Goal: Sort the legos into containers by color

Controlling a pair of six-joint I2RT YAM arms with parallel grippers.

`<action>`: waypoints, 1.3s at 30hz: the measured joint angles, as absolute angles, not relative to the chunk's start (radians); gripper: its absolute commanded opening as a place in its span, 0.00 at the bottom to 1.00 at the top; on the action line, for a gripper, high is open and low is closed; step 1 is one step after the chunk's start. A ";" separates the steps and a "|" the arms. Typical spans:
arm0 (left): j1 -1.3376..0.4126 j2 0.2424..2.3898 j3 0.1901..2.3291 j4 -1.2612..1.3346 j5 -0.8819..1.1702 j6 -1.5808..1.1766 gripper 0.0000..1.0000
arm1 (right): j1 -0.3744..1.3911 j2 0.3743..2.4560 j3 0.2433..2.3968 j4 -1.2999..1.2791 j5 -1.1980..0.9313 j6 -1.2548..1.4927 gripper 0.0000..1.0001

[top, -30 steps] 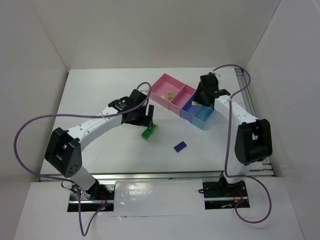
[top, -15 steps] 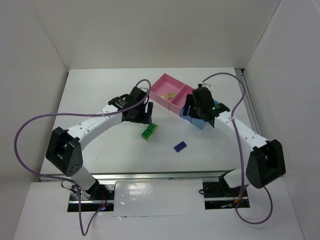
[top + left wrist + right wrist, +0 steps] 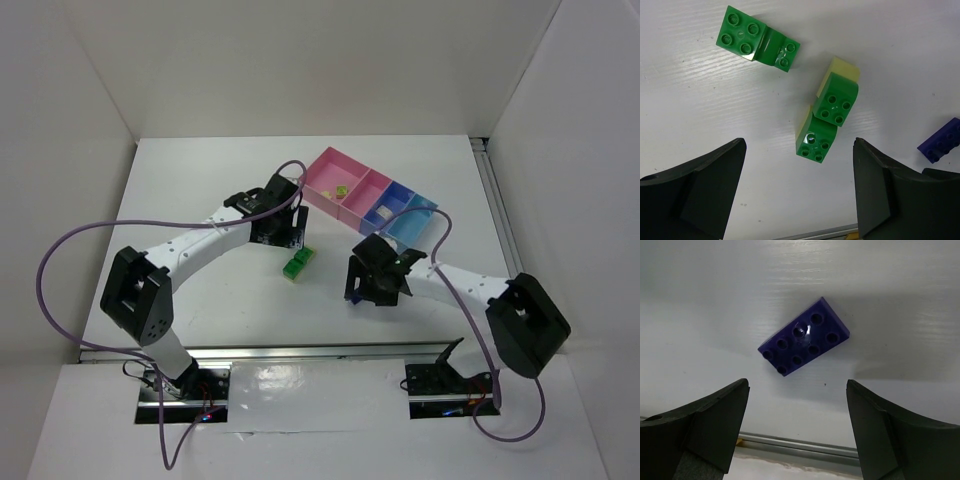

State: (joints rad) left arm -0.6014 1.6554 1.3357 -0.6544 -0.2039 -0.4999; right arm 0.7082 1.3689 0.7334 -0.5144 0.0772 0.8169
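Three bright green legos (image 3: 836,100) lie on the white table, two of them on pale yellow-green pieces (image 3: 844,71). My left gripper (image 3: 800,150) hovers open just above them, beside the green cluster (image 3: 299,263). The flat dark purple-blue lego (image 3: 804,343) lies just ahead of my open right gripper (image 3: 797,385). From above, that gripper (image 3: 362,285) covers it. The containers (image 3: 325,168) stand in a row at the back right. The large pink one holds yellow-green pieces (image 3: 340,190). A periwinkle one holds a pale piece (image 3: 383,210).
The purple lego (image 3: 942,145) also shows at the right edge of the left wrist view. A metal rail (image 3: 805,444) runs along the table's near edge, close behind the right gripper. Purple cables (image 3: 70,250) loop off both arms. White walls enclose the table.
My right arm has swung from the containers forward and down to the purple lego, and its jaws have opened wide. The left arm has barely moved.
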 measured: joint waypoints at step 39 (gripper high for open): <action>-0.571 1.589 1.335 -0.685 -0.339 -0.414 1.00 | 0.524 1.460 1.031 -0.544 0.480 0.681 0.22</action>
State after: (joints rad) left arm -0.5709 1.5887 1.3354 -0.6849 -0.3393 -0.4145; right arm 0.5240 1.4597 1.0306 -0.5438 0.4801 0.6807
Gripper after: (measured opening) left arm 0.998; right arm 0.416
